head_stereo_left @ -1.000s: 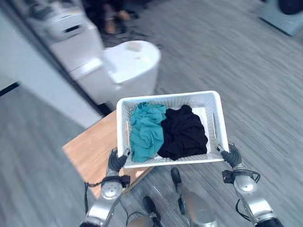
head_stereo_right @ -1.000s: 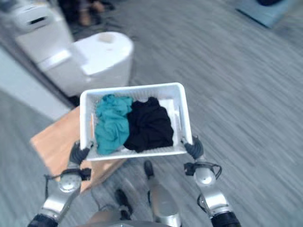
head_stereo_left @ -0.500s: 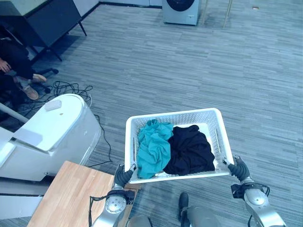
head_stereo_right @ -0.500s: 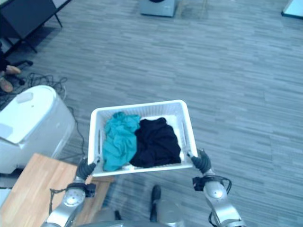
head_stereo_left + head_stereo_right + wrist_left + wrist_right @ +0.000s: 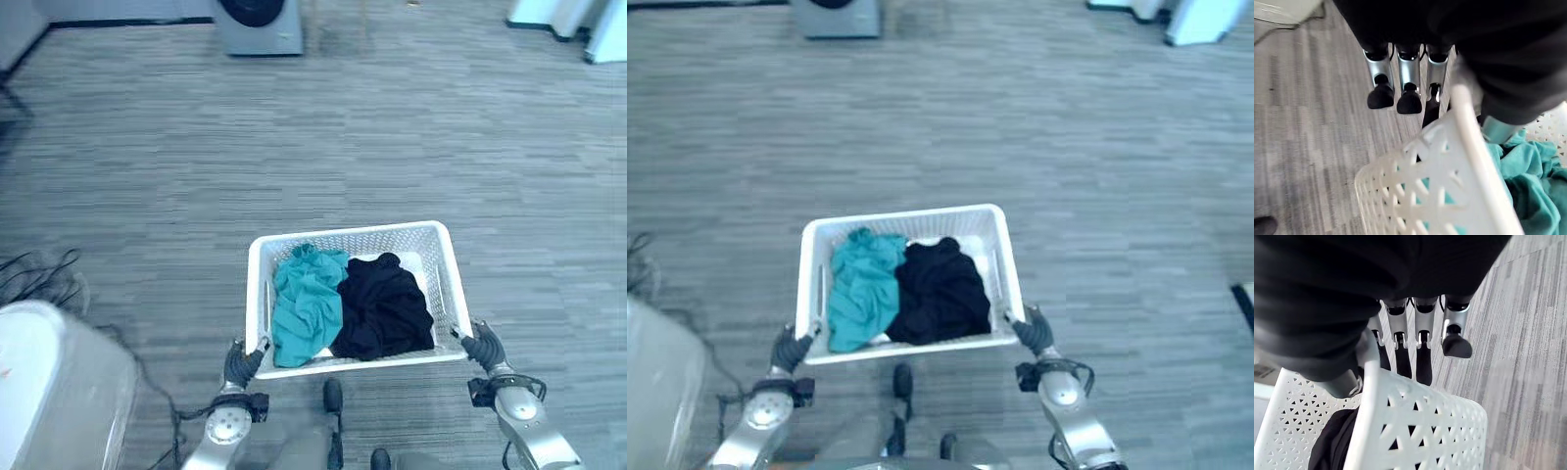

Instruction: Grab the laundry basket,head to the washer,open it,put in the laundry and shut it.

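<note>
Low in the centre of the frame, a white laundry basket (image 5: 350, 244) is held clear of the grey plank floor (image 5: 147, 176), gripped at both of its short ends. At the basket's lower left corner the left hand (image 5: 241, 363) is seen, and in its wrist view its fingers (image 5: 1408, 81) are curled down past the rim, with the thumb pressed on the inner side of the wall, so the rim is pinched. At the lower right corner the right hand (image 5: 483, 348) is clamped on in the same way, its fingers (image 5: 1418, 328) hooked over the outer lattice wall and the thumb set inside. Two pieces of laundry are carried in the basket: a teal garment (image 5: 306, 304) on the left side and a black garment (image 5: 383, 307) touching it on the right.

At the top edge of the frame, left of centre, a grey washer (image 5: 257, 23) is seen well apart from the basket across open floor. A white rounded appliance (image 5: 49, 392) is seen in the lower left corner.

The grabbing step is judged done and the walk to the washer under way. The rest of the approach, the opening of the door, the loading of both garments and the shutting are judged still left.
</note>
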Available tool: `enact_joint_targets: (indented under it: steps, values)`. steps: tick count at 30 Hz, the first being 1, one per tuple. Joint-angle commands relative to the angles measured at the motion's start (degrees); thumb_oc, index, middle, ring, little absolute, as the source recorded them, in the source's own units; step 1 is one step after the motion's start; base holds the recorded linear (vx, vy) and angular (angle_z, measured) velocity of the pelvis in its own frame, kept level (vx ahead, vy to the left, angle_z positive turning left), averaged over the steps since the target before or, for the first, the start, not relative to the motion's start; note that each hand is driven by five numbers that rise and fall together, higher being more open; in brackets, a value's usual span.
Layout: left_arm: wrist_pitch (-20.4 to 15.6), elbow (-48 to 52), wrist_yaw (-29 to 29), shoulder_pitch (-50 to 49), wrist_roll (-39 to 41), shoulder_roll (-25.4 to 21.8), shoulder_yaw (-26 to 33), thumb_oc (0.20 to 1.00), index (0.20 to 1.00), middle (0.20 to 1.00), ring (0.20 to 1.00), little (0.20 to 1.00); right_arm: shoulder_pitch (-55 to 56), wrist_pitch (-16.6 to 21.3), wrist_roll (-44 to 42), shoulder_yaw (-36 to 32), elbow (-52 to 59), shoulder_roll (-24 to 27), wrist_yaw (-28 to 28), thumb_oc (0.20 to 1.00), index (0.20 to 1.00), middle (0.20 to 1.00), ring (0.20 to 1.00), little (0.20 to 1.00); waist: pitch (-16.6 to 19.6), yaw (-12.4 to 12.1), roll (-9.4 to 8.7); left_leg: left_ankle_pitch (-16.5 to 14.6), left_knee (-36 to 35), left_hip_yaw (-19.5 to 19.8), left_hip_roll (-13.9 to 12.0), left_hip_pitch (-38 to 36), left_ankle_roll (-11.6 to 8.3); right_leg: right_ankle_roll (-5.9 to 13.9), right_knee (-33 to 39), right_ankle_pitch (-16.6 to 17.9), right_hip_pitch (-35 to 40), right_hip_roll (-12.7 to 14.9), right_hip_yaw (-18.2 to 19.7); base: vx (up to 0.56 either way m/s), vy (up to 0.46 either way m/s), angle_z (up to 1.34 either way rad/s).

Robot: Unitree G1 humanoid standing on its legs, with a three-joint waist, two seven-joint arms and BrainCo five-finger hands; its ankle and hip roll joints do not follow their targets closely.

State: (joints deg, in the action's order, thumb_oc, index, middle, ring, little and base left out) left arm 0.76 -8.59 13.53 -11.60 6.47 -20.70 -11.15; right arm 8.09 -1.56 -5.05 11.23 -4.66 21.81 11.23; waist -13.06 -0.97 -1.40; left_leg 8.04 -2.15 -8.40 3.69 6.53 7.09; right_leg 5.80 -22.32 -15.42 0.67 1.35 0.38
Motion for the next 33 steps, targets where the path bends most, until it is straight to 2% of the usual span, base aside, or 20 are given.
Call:
enact_joint_targets:
  steps: [1, 2, 3, 4, 5, 7, 10, 13, 16, 17, 18, 19, 21, 23, 24, 26, 27, 28, 30, 33]
  values:
    - [-5.85, 7.29, -2.36, 1.44, 3.54, -2.83, 2.97, 0.2, 0.2, 0.2, 0.2, 0.2, -5.97, 6.83, -4.63, -1.32, 4.68, -1.0, -3.61, 0.2, 0.2, 0.2, 0.2, 0.2, 3.05, -0.72, -0.71, -9.32, 5.74, -2.35, -3.01, -0.58, -4.98, 4.76, 3.26, 11.83, -2.26, 2.44, -4.48, 0.29, 0.068, -1.21]
    - [-5.97, 7.62, -2.44, 0.88, 3.73, -3.39, 3.54, 0.2, 0.2, 0.2, 0.2, 0.2, -6.47, 6.63, -4.7, -1.46, 4.86, -0.79, -3.8, 0.2, 0.2, 0.2, 0.2, 0.2, 2.55, -0.19, -0.09, -10.68, 4.78, -3.48, -3.57, -3.34, -4.99, 4.37, 4.03, 11.74, -6.18, 2.56, -7.58, 0.16, 0.028, -0.85]
    - [-5.96, 7.64, -2.46, 0.85, 3.74, -3.37, 3.56, 0.2, 0.2, 0.2, 0.2, 0.2, -6.45, 6.61, -4.71, -1.44, 4.88, -0.77, -3.81, 0.2, 0.2, 0.2, 0.2, 0.2, 2.47, -0.11, -0.08, -10.76, 4.73, -3.42, -3.55, -3.49, -5.0, 4.38, 3.91, 11.59, -6.08, 2.59, -7.64, 0.36, 0.047, -0.84]
    - [-5.88, 7.78, -2.73, 0.48, 4.04, -3.32, 3.8, 0.2, 0.2, 0.2, 0.2, 0.2, -6.38, 6.58, -5.24, -1.9, 4.9, -0.76, -3.77, 0.2, 0.2, 0.2, 0.2, 0.2, 1.92, 0.63, 0.33, -12.05, 4.06, -3.67, -3.45, -6.28, -4.96, 3.22, 6.38, 11.6, -10.28, 2.42, -10.99, 0.21, 0.018, -0.35]
    - [-5.87, 7.8, -2.74, 0.45, 4.05, -3.3, 3.79, 0.2, 0.2, 0.2, 0.2, 0.2, -6.34, 6.57, -5.25, -1.9, 4.92, -0.73, -3.77, 0.2, 0.2, 0.2, 0.2, 0.2, 1.88, 0.77, 0.43, -12.16, 3.98, -3.51, -3.51, -6.45, -4.99, 3.21, 6.42, 11.48, -10.08, 2.37, -11.15, 0.33, 0.02, -0.24]
    - [-5.82, 7.77, -3.06, 0.08, 3.75, -2.78, 4.53, 0.2, 0.2, 0.2, 0.2, 0.2, -5.61, 6.62, -5.69, -2.61, 4.78, -0.78, -3.53, 0.2, 0.2, 0.2, 0.2, 0.2, 1.16, 2.06, 0.15, -14.37, 2.85, -2.87, -2.47, -10.67, -5.43, 3.11, 14.65, 14.2, -14.06, 3.15, -14.35, 0.37, -0.026, 0.08]
    - [-6.0, 7.74, -3.14, 0.35, 3.26, -2.56, 4.79, 0.2, 0.2, 0.2, 0.2, 0.2, -5.27, 6.68, -5.54, -2.96, 4.75, -0.81, -3.5, 0.2, 0.2, 0.2, 0.2, 0.2, 0.7, 2.63, 0.19, -15.47, 2.71, -2.09, -2.41, -12.58, -5.84, 3.66, 19.35, 15.92, -14.72, 3.88, -15.91, 0.36, -0.075, 0.33]
    - [-6.45, 6.94, -2.69, 1.35, 2.32, -1.9, 4.63, 0.2, 0.2, 0.2, 0.2, 0.2, -4.89, 7.05, -4.79, -3.37, 4.72, -0.95, -3.54, 0.2, 0.2, 0.2, 0.2, 0.2, 1.0, 4.13, 0.96, -17.73, 1.75, -0.31, -2.83, -16.54, -6.6, 4.47, 20.22, 17.97, -17.49, 4.89, -14.38, 0.4, -0.083, 0.29]
    - [-6.67, 6.7, -3.09, 1.46, 2.48, -1.01, 3.43, 0.2, 0.2, 0.2, 0.2, 0.2, -3.57, 7.1, -4.9, -3.92, 4.7, -0.71, -3.83, 0.2, 0.2, 0.2, 0.2, 0.2, 2.48, 4.97, 0.75, -20.18, 5.33, 1.67, -3.14, -19.04, -7.65, 3.29, 19.14, 19.58, -15.1, 5.57, -13.71, 0.61, -0.195, 0.61]
    - [-6.48, 6.13, -3.29, 1.53, 2.48, -0.49, 2.42, 0.2, 0.2, 0.2, 0.2, 0.2, -2.95, 7.24, -5.3, -4.06, 4.51, -0.35, -3.85, 0.2, 0.2, 0.2, 0.2, 0.2, 3.18, 5.36, 1.58, -16.56, 12.55, 1.82, -6.23, -17.91, -10.05, 1.55, 18.6, 18.53, -12.48, 3.85, -13.68, 0.33, -0.193, 0.82]
    - [-6.48, 6.12, -3.29, 1.55, 2.48, -0.51, 2.42, 0.2, 0.2, 0.2, 0.2, 0.2, -2.96, 7.24, -5.31, -4.07, 4.52, -0.36, -3.85, 0.2, 0.2, 0.2, 0.2, 0.2, 3.28, 5.48, 1.39, -16.34, 12.56, 1.95, -6.05, -17.66, -10.06, 1.51, 18.77, 18.73, -12.58, 4.05, -13.74, 0.45, -0.298, 0.85]
    - [-6.37, 6.0, -3.46, 1.46, 2.66, -0.52, 2.38, 0.2, 0.2, 0.2, 0.2, 0.2, -2.7, 7.25, -5.31, -4.33, 4.38, -0.04, -3.89, 0.2, 0.2, 0.2, 0.2, 0.2, 3.17, 5.38, 1.35, -12.17, 20.08, 1.77, -7.89, -15.4, -11.5, 0.21, 18.74, 17.92, -11.14, 3.57, -14.3, 0.21, -0.203, 0.57]
    - [-5.98, 6.18, -3.72, 1.28, 3.25, -0.73, 2.05, 0.2, 0.2, 0.2, 0.2, 0.2, -2.42, 7.4, -7.0, -5.18, 4.41, 1.07, -3.17, 0.2, 0.2, 0.2, 0.2, 0.2, 1.35, 4.1, -0.28, -6.68, 37.61, 2.6, -8.7, -5.91, -10.77, -3.32, 19.35, 15.1, -6.55, 2.31, -13.8, 0.44, -0.365, 0.1]
    - [-5.88, 6.08, -3.84, 1.3, 3.71, -0.65, 2.01, 0.2, 0.2, 0.2, 0.2, 0.2, -2.07, 7.04, -7.12, -5.63, 4.43, 1.39, -3.03, 0.2, 0.2, 0.2, 0.2, 0.2, 1.09, 3.45, -0.69, -8.87, 38.19, 1.51, -8.52, -3.06, -9.68, -3.51, 19.6, 14.02, -5.19, 2.29, -13.52, 0.34, -0.167, -0.32]
    - [-5.69, 6.08, -4.3, 1.28, 3.86, -0.5, 1.74, 0.2, 0.2, 0.2, 0.2, 0.2, -1.56, 6.76, -6.89, -6.23, 4.59, 1.75, -2.68, 0.2, 0.2, 0.2, 0.2, 0.2, 0.64, 2.35, -1.28, -11.78, 34.24, 0.69, -6.55, 1.51, -8.46, -3.06, 20.42, 12.73, -2.68, 2.5, -12.82, 0.25, -0.034, -0.17]
    - [-5.68, 6.11, -4.46, 1.06, 3.76, -0.46, 1.62, 0.2, 0.2, 0.2, 0.2, 0.2, -1.31, 6.76, -6.84, -6.49, 4.64, 1.77, -2.7, 0.2, 0.2, 0.2, 0.2, 0.2, 0.77, 1.91, -1.41, -13.04, 30.66, 0.61, -5.44, 2.55, -7.94, -2.49, 20.97, 12.35, -1.77, 2.66, -12.46, 0.4, 0.001, -0.09]
    - [-5.51, 6.37, -4.45, 0.48, 3.29, -0.52, 1.91, 0.2, 0.2, 0.2, 0.2, 0.2, -1.31, 6.84, -6.71, -6.81, 4.38, 1.8, -2.45, 0.2, 0.2, 0.2, 0.2, 0.2, 1.11, 0.87, -1.14, -12.02, 20.39, 1.2, -3.75, 5.34, -7.94, -1.56, 22.08, 11.28, 0.79, 2.09, -11.72, 0.42, 0.033, -0.27]
    - [-5.49, 6.4, -4.45, 0.44, 3.29, -0.51, 1.9, 0.2, 0.2, 0.2, 0.2, 0.2, -1.28, 6.85, -6.71, -6.8, 4.38, 1.81, -2.45, 0.2, 0.2, 0.2, 0.2, 0.2, 1.07, 0.86, -1.26, -11.82, 19.92, 1.15, -3.6, 5.01, -7.93, -1.53, 22.13, 11.26, 0.92, 2.22, -11.7, 0.46, 0.053, -0.39]
    - [-5.32, 6.66, -4.5, 0.42, 3.02, -0.52, 2.29, 0.2, 0.2, 0.2, 0.2, 0.2, -1.9, 6.73, -6.06, -6.71, 3.49, 1.87, -2.12, 0.2, 0.2, 0.2, 0.2, 0.2, 1.34, -0.39, -0.15, -5.58, 9.54, 2.69, -3.13, 6.98, -9.21, -1.31, 23.33, 10.29, 3.73, 0.48, -10.66, 0.36, 0.04, -0.19]
    - [-5.43, 7.06, -4.4, 0.24, 2.96, -0.32, 3.36, 0.2, 0.2, 0.2, 0.2, 0.2, -1.78, 6.64, -4.55, -6.48, 2.96, 0.85, -2.66, 0.2, 0.2, 0.2, 0.2, 0.2, 2.95, -1.04, 0.09, -4.12, 6.35, 2.23, -3.8, 6.59, -9.03, -0.44, 23.23, 7.84, 7.3, 0.17, -9.62, 0.53, 0.113, -0.26]
